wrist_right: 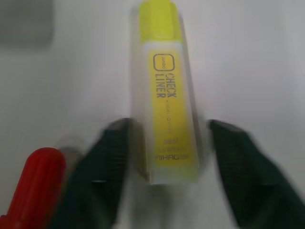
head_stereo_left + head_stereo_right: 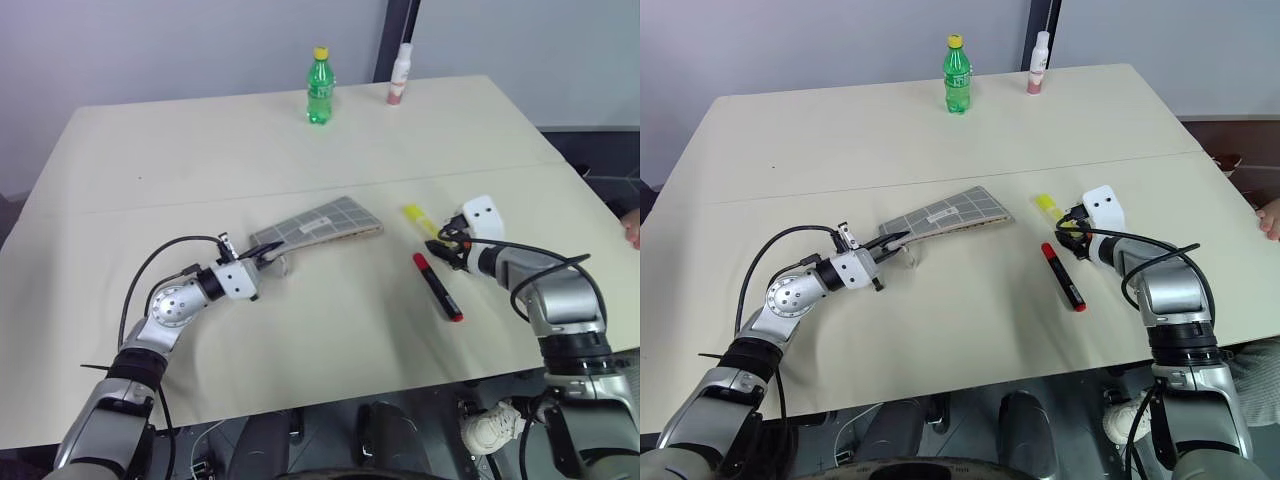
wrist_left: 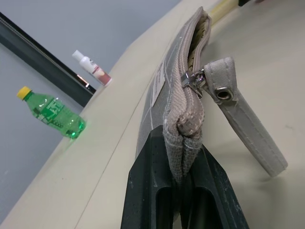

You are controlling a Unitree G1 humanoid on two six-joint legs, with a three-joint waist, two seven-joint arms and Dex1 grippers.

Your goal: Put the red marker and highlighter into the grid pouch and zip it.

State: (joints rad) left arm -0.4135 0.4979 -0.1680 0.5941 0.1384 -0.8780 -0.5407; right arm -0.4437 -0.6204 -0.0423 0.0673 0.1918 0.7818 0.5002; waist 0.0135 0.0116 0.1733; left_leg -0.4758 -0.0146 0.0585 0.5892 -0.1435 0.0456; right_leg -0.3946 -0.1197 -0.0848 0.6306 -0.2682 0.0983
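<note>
While the left tool (image 3: 183,191) stays clamped... is avoided here: with its two fingers pressed together on the near end of the grid pouch (image 2: 325,225), the left tool lifts that end off the desk (image 2: 200,150), so the pouch slopes from the tool down toward its far end, which lies on the desk near the middle. As the left wrist view shows, the pouch's top edge gapes open beyond the metal zipper slider (image 3: 193,81), and a grey strap (image 3: 248,124) with a metal eyelet hangs from the slider.

To the right of the pouch lies the highlighter (image 2: 418,218), flat on the desk and apart from the pouch. The right tool (image 1: 164,157) is lowered over the highlighter's near end, one finger on each side of it. Its fingers (image 1: 102,167) are apart; the one beside the marker is close against the barrel and the other stands just off it, so they do not grip it yet.

Just beside the highlighter, on the side toward the robot, the red marker (image 2: 438,287) lies flat on the desk, its red cap nearest the right tool.

At the far edge of the desk stand a green bottle (image 2: 319,88) with a yellow cap and, to its right, a small white bottle (image 2: 400,76), both upright and well apart from the pouch.
</note>
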